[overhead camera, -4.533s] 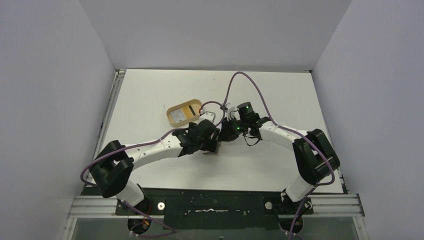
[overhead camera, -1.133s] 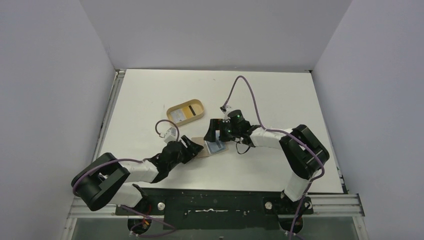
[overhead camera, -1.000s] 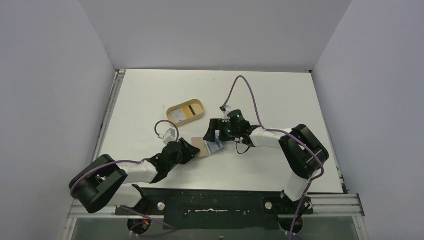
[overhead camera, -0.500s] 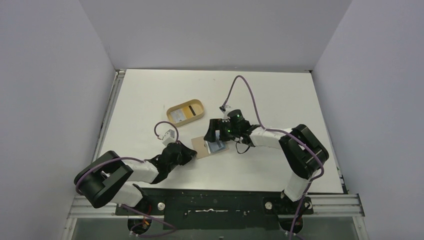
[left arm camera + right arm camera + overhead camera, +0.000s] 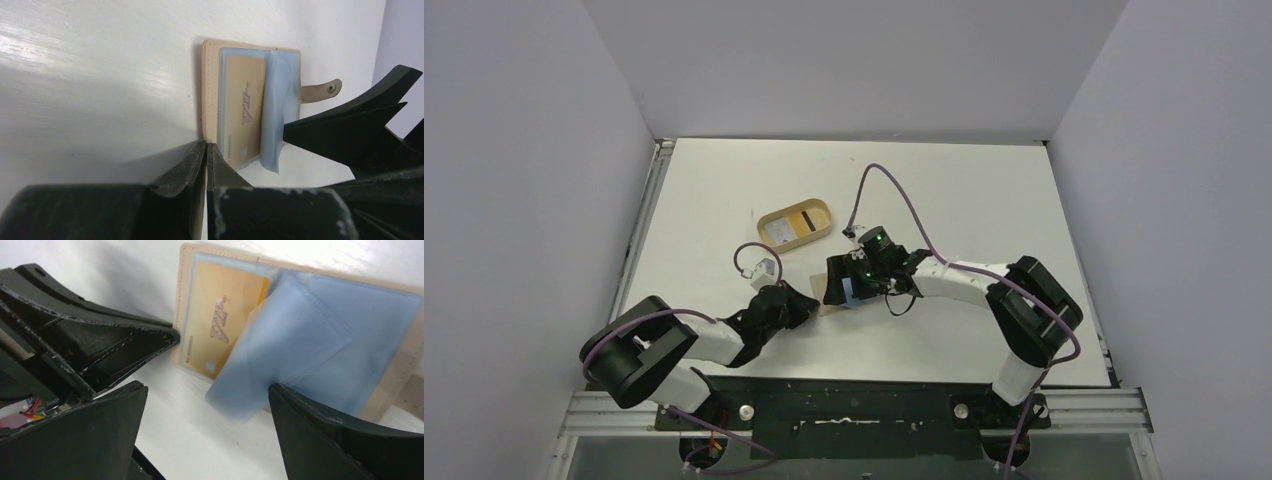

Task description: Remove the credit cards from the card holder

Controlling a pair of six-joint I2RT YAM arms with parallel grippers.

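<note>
The card holder (image 5: 210, 90), a tan wallet with a snap tab (image 5: 322, 90), lies open and flat on the white table. A gold credit card (image 5: 222, 330) sits in its clear sleeve on the left half. Light blue plastic sleeves (image 5: 310, 345) fan up from the fold, one loose flap sticking out over the table. My left gripper (image 5: 206, 146) is shut, its tips against the wallet's near corner. My right gripper (image 5: 210, 405) hangs open over the wallet, one finger (image 5: 340, 440) at the blue flap's edge. In the top view the right gripper (image 5: 846, 280) hides most of the wallet.
An oval tan tray (image 5: 795, 224) with a yellow inside and a white item stands behind and left of the wallet. Purple cables loop above both wrists. Grey walls close in the table on the left, back and right.
My left jaws have shut and that arm has drawn back a little toward its base. The right gripper has slid left and nearer, over the open wallet.
</note>
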